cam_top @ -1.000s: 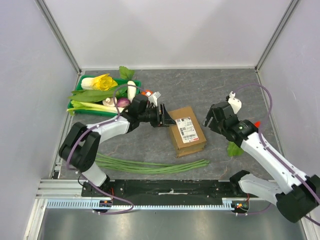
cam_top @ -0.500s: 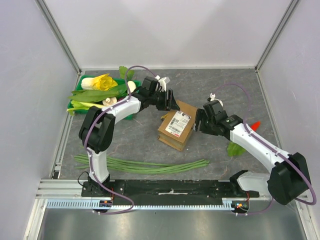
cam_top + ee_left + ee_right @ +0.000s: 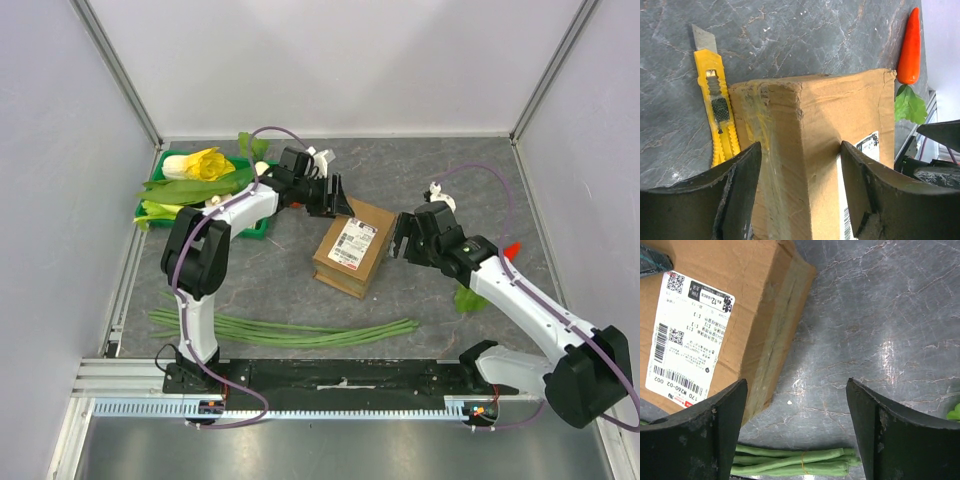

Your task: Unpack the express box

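Note:
The express box [image 3: 350, 255] is brown cardboard with a white label, shut, and sits tipped and turned at the table's middle. My left gripper [image 3: 338, 203] is at its far corner. In the left wrist view its jaws [image 3: 800, 150] press on the two faces either side of a taped corner of the box [image 3: 810, 130]. My right gripper [image 3: 398, 240] is open and empty beside the box's right side. In the right wrist view [image 3: 796, 385] the box's label face [image 3: 690, 335] lies by the left finger.
A yellow utility knife [image 3: 715, 115] lies on the table by the box. A green tray [image 3: 200, 190] of vegetables stands at far left. Long green beans [image 3: 290, 330] lie near the front. A carrot [image 3: 510, 248] and a green leaf [image 3: 468, 298] lie at right.
The box has shifted left, turned and tipped up from lying flat. My left gripper moved to its far corner. My right gripper moved in to its right side.

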You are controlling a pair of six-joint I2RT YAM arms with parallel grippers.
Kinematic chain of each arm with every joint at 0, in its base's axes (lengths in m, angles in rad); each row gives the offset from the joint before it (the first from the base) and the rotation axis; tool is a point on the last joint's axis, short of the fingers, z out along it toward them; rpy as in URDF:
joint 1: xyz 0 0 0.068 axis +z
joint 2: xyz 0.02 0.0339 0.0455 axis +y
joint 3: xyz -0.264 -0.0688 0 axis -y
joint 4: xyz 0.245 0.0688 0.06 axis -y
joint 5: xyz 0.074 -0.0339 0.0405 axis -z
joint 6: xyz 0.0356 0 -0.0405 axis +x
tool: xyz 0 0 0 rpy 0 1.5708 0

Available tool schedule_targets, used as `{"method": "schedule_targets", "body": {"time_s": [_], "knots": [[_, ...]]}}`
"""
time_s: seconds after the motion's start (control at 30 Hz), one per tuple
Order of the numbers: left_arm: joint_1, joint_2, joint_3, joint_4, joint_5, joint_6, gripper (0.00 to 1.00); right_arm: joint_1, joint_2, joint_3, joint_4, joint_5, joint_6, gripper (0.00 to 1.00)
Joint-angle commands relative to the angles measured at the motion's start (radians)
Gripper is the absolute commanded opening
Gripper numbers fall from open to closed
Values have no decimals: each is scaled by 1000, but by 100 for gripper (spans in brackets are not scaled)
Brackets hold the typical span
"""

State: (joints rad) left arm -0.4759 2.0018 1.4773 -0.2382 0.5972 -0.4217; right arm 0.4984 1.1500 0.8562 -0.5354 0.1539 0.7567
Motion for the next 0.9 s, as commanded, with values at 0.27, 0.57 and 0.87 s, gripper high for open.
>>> {"method": "schedule_targets", "body": {"time_s": [0.27, 0.57, 0.87], "knots": [[42, -150, -26, -33, 15, 57, 75, 0, -59, 40, 46, 27, 41, 88], [48, -238, -167, 42, 21, -31, 73, 0, 11, 21, 204, -146, 33, 74], [46, -288, -316, 123, 61, -95, 63, 0, 117, -28, 224, -152, 39, 39]]}}
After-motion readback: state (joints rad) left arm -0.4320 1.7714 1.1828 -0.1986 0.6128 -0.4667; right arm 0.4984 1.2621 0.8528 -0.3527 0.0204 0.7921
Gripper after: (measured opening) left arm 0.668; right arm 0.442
